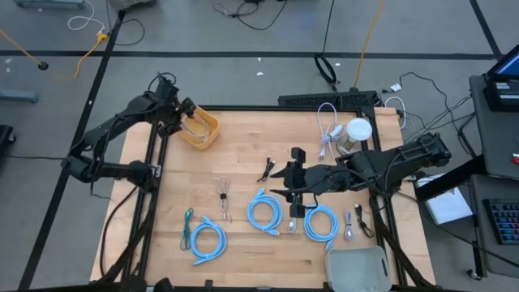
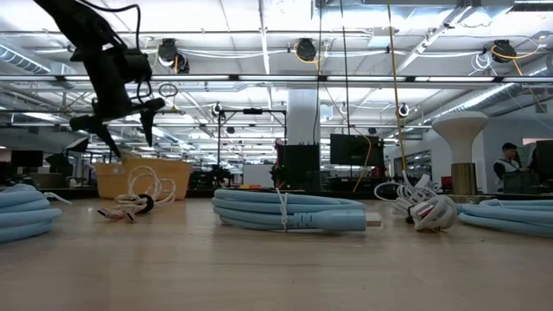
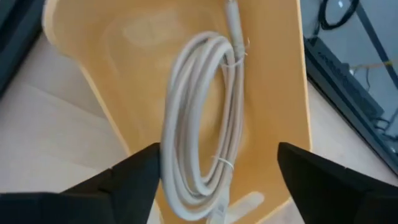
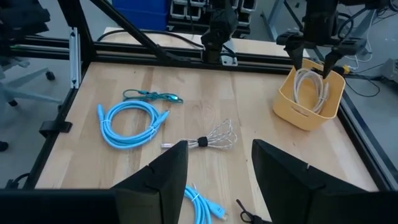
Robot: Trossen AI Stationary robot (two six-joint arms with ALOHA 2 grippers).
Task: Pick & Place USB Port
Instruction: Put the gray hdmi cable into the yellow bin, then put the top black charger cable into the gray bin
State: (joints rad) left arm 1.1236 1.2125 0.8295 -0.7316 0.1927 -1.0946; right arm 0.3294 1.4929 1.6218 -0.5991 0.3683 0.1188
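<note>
Yellow bin (image 1: 203,130) sits at 11 o'clock on the table, white coiled USB cable (image 3: 202,118) lying inside it. Left gripper (image 1: 185,113) hangs right above the bin, fingers spread wide, nothing between them; cable looks released. Cable reads light, floppy, tie-wrapped in two spots, so it should move as one bundle; best grab is across the bunched strands, not the plug end. Blue cable coils (image 1: 263,213) lie at 6 o'clock. Right gripper (image 1: 293,182) waits near table centre, fingers partly apart, empty.
</note>
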